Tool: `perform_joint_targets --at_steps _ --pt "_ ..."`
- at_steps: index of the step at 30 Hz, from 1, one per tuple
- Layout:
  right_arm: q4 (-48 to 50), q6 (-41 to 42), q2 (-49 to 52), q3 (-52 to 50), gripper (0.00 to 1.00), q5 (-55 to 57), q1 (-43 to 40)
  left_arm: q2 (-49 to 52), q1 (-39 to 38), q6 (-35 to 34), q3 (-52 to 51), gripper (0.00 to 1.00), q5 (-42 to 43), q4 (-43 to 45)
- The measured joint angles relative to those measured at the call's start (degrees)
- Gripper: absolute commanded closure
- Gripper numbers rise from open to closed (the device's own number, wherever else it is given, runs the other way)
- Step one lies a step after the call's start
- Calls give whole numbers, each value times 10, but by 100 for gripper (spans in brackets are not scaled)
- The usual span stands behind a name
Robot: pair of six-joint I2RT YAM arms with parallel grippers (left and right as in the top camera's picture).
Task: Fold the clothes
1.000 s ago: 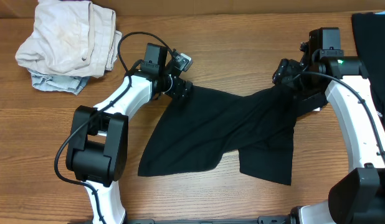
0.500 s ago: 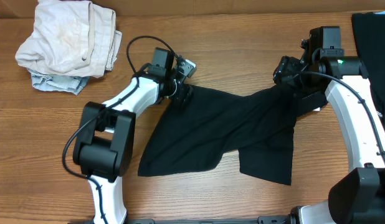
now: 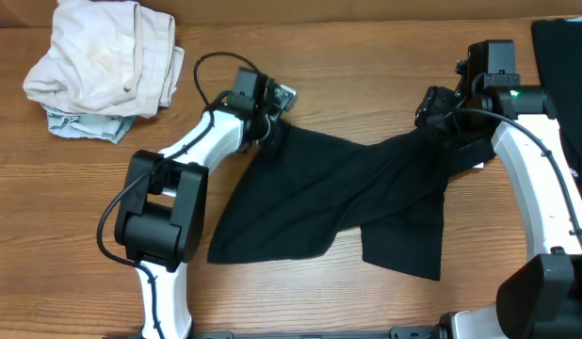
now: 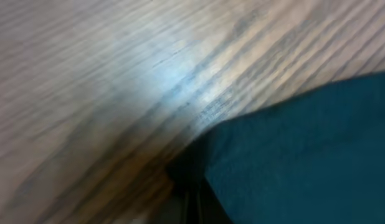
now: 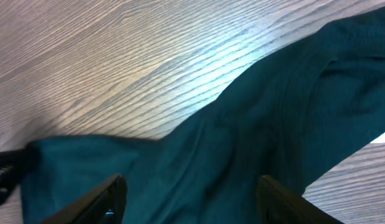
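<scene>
Left fingers (image 3: 274, 132) are clamped shut, and it looks like they've pinched the upper-left corner of the shirt (image 3: 347, 198). The right fingers (image 3: 442, 122) are spread wide over its upper-right corner, with cloth right under the gap, so that side needs to come down, then squeeze, I'd guess. The shirt lies mid-frame on the counter (image 3: 366, 66), with its top edge running left to right between the two arms and the rest rumpled toward the bottom. The left wrist view is a blurry mess, and I can't tell if the right tips touch the fabric.
</scene>
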Motion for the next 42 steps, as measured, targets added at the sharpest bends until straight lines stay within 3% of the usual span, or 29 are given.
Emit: perform_joint_targets --at_steps 7,11,25,33,34,35,38,39,42 --pt "5 0 0 -42 32 0 0 -39 14 -17 165 96 -55 -135" --pt "5 0 0 -69 32 -2 0 -89 16 -19 221 96 -97 -169" --pt "-43 -11 0 -84 30 -50 1 -137 16 -19 235 96 -189 -178" --pt "-29 -23 0 -200 31 -103 22 -137 22 -39 235 93 -206 -198" --pt "-25 -24 0 -212 31 -108 23 -137 25 -45 235 87 -210 -205" --pt "-24 -24 0 -219 31 -112 23 -137 29 -49 235 73 -213 -212" --pt "-17 -26 0 -223 31 -119 23 -137 47 -63 235 6 -221 -236" --pt "-15 -28 0 -223 31 -121 23 -137 55 -67 235 0 -223 -241" --pt "-15 -34 -1 -223 31 -127 23 -137 74 -80 236 0 -225 -261"
